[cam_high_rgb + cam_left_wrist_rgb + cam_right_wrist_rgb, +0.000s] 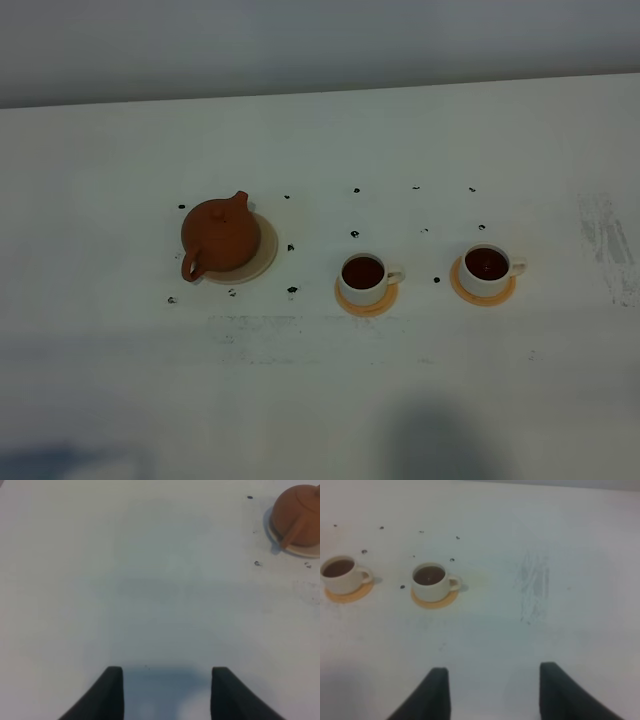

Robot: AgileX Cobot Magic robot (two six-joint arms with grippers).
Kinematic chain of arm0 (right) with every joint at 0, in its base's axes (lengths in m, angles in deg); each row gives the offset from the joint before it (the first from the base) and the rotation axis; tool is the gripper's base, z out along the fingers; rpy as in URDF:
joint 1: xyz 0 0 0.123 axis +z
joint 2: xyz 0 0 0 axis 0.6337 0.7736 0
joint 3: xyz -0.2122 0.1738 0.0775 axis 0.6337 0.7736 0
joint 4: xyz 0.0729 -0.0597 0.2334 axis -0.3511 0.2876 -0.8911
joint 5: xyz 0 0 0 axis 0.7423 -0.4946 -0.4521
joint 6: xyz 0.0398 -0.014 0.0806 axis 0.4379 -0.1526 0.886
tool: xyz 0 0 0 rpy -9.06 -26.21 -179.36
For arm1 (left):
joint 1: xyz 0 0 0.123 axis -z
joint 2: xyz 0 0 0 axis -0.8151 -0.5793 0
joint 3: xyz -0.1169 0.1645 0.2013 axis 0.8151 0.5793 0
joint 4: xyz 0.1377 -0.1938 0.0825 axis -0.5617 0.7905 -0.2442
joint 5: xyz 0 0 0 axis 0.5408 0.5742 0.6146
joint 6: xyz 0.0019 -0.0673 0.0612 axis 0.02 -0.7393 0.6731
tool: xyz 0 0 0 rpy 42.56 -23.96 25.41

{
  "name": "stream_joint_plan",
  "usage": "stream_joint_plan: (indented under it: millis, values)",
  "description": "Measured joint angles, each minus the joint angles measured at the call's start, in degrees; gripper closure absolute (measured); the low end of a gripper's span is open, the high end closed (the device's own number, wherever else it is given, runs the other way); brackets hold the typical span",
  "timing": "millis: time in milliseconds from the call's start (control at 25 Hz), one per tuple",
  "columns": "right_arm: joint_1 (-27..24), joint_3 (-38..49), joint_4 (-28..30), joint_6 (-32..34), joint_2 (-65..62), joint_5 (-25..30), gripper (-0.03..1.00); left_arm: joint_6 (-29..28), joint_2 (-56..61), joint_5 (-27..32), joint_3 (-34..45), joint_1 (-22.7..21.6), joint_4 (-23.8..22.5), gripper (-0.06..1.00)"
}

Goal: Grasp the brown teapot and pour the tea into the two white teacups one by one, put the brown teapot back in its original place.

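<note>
The brown teapot [220,235] [300,515] stands upright on its pale cream saucer [268,250] [300,552], left of centre on the white table. To its right are the two white teacups [358,293] [480,286], each on an orange coaster and each holding dark tea. The right wrist view shows both cups [340,585] [432,593]. Neither arm appears in the high view. My left gripper [167,672] hovers open over bare table, well away from the teapot. My right gripper [492,672] has its fingers apart with nothing between them, well short of the cups.
Small dark marks [355,234] are dotted around the teapot and cups. A scuffed grey patch [605,245] [535,587] lies right of the cups. The table's far edge [320,95] runs across the back.
</note>
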Motion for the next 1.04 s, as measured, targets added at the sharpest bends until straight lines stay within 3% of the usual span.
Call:
stream_joint_plan:
  millis: [1040]
  values:
    - [0.0,0.0,0.0,0.0,0.0,0.0,0.55,0.0,0.0,0.0,0.0,0.0,0.0,0.54]
